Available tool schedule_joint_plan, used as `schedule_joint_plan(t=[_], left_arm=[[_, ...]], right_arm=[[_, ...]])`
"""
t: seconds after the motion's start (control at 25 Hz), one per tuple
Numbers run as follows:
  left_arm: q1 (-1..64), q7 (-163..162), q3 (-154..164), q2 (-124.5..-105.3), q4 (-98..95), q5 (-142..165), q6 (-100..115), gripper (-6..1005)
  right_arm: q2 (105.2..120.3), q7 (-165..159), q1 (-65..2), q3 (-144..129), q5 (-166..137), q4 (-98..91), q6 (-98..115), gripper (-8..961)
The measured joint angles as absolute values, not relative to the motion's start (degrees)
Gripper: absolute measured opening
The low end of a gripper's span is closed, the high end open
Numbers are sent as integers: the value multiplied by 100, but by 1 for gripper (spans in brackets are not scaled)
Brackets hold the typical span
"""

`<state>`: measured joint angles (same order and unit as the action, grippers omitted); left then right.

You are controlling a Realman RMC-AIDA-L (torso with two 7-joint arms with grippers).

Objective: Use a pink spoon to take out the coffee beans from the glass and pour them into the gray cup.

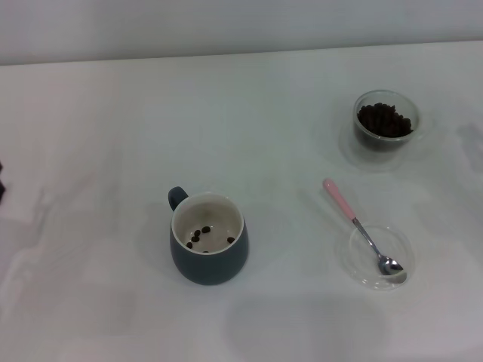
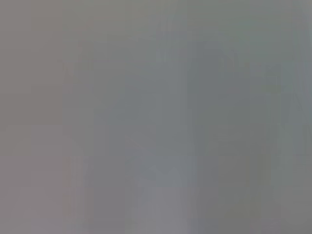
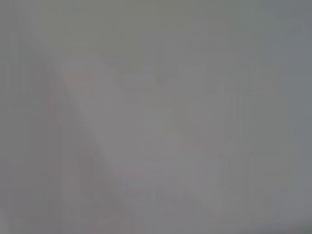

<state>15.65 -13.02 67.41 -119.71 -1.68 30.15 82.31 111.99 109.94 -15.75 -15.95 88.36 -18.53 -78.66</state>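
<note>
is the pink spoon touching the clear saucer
Touching. The head view shows the pink spoon with its metal bowl resting inside the clear saucer, neck crossing the rim, pink handle out over the table.

The gray cup (image 1: 209,253) is dark blue-gray outside and cream-white inside, with a few dark brown coffee beans (image 1: 201,235) on its bottom. The pink spoon (image 1: 362,227) has a pale pink handle and shiny silver bowl, lying on a clear saucer (image 1: 375,256). The glass (image 1: 386,121) is clear, heaped with near-black beans, on a plain white counter (image 1: 113,121).
</note>
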Motion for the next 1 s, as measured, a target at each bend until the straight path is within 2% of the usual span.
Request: schedule_joint_plan(t=[0.36,0.84,1.0], left_arm=[[1643,-1324,6741,-11971,4,2471,8221,538],[1787,-1332,6748,-11961,121,2293,8077,541],[1777,-1277,6750,-11946,134,2291,8069,541]], right_arm=[[11372,12721,-1643,-1009,9012,-1826,-7600,211],[11443,14042,-1500,-945,9379,-1504,-7460,216],[11443,14427,-1495,-943,9437,-1220,-7432,261]])
